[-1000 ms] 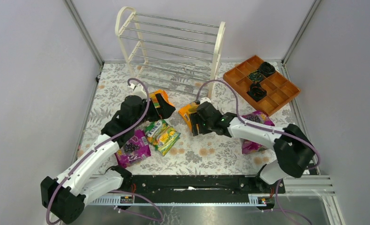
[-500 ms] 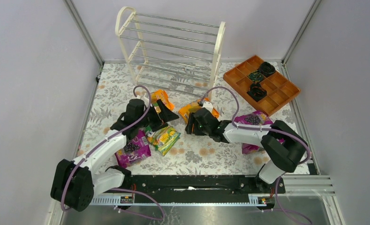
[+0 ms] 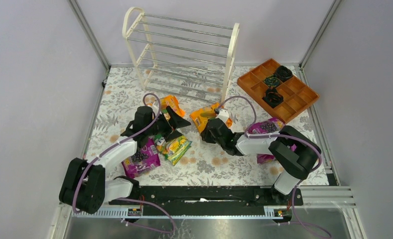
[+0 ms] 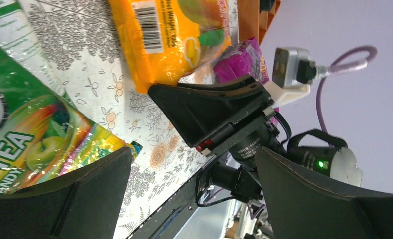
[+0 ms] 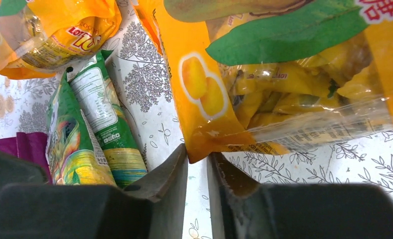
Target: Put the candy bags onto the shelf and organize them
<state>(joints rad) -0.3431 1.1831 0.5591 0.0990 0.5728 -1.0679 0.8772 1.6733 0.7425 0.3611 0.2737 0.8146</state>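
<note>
The cream-white shelf [image 3: 184,50] stands at the back with bare rods. An orange candy bag [image 3: 204,117] [image 5: 284,74] lies on the floral table, and my right gripper [image 3: 210,127] [image 5: 196,152] has its jaws nearly together with that bag's lower corner pinched between the tips. My left gripper [image 3: 177,127] [image 4: 194,199] stands wide open and holds nothing, low over the green-yellow bags [image 3: 177,146] [image 4: 30,134], beside a second orange bag [image 3: 170,103] [image 5: 50,35]. One purple bag [image 3: 142,158] lies by the left arm. Another [image 3: 269,127] lies partly under the right arm.
An orange compartmented tray [image 3: 279,89] with black round objects sits at the back right. Grey walls close in both sides. The two grippers are close together at mid-table, the right one [image 4: 209,109] filling the left wrist view.
The right gripper's jaws have narrowed from wide apart onto the orange bag's corner, and the bag has shifted a little. The left arm dropped lower toward the green-yellow bags and stayed open.
</note>
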